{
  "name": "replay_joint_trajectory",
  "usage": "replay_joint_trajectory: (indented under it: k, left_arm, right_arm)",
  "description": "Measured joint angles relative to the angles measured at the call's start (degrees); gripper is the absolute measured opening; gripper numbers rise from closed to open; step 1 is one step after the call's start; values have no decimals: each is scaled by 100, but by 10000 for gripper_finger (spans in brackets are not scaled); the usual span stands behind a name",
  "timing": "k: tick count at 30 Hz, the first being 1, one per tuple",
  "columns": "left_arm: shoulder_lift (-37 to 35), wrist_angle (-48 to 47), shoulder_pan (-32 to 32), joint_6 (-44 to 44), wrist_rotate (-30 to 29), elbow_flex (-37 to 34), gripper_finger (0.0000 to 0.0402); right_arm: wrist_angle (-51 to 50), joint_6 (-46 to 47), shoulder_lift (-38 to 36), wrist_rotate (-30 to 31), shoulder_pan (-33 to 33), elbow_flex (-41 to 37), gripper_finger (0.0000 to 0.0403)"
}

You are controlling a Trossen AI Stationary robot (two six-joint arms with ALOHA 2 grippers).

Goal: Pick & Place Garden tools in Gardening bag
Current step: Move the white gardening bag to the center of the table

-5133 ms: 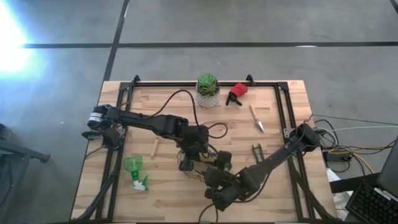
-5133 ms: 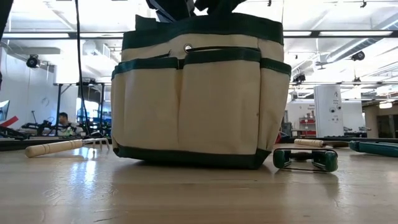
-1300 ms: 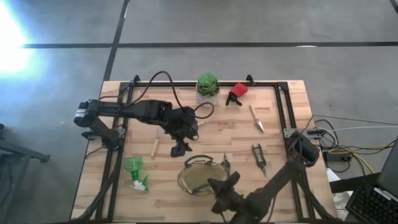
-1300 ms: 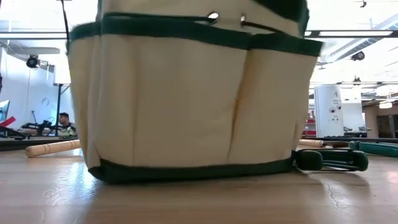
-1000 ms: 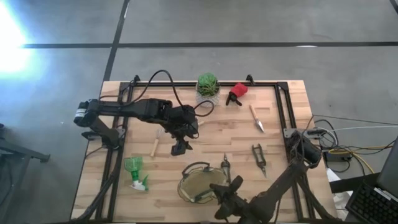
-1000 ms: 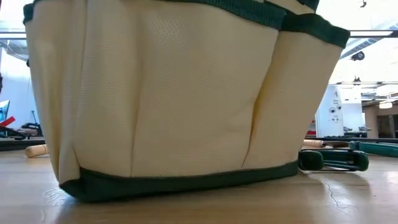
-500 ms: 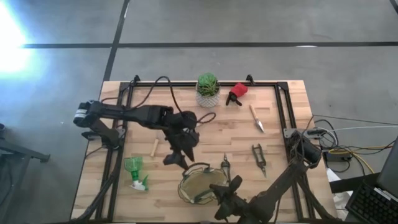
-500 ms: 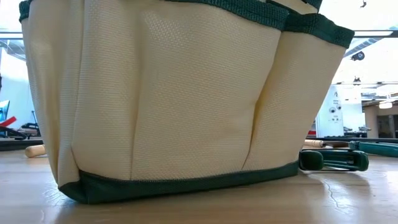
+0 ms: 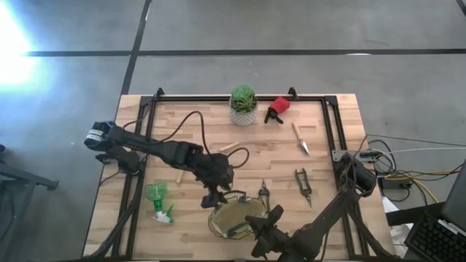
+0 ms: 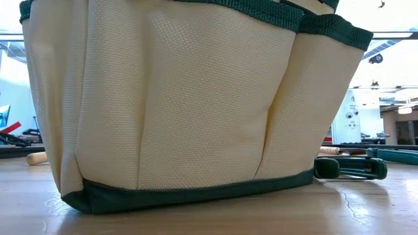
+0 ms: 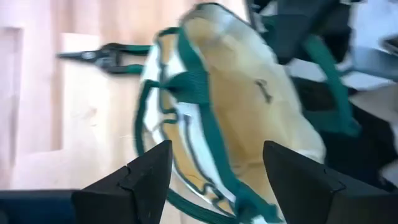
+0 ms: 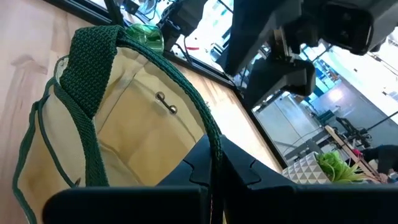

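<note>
Cream bag [image 9: 231, 215] w/ dark green trim, mouth open; right hand [image 12: 214, 163] clenched on rim; left hand [image 11: 214, 171] released.

text: none legible | labels/brands: none legible | numbers: 0 readable | signs: none legible (the gardening bag [image 10: 176, 98] fills the low view with plain cream fabric, no print to be made out on it)

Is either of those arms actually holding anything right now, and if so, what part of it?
Yes. The right gripper is shut on the dark green rim of the cream-and-olive fabric gardening bag. The left gripper hangs open over the bag's mouth, holding nothing.
</note>
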Motion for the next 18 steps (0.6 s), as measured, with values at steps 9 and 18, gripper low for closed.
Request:
replay_joint_trajectory:
  k: [9,18]
  left_arm:
    - [16,156,-367,-202,-585,-71,252]
    - [21,159,-597,-416,-1155,-211,252]
  right_arm:
    - [-101,88,0,-116,-60,-5,8]
    - [-99,91,0,-129,-74,-9,8]
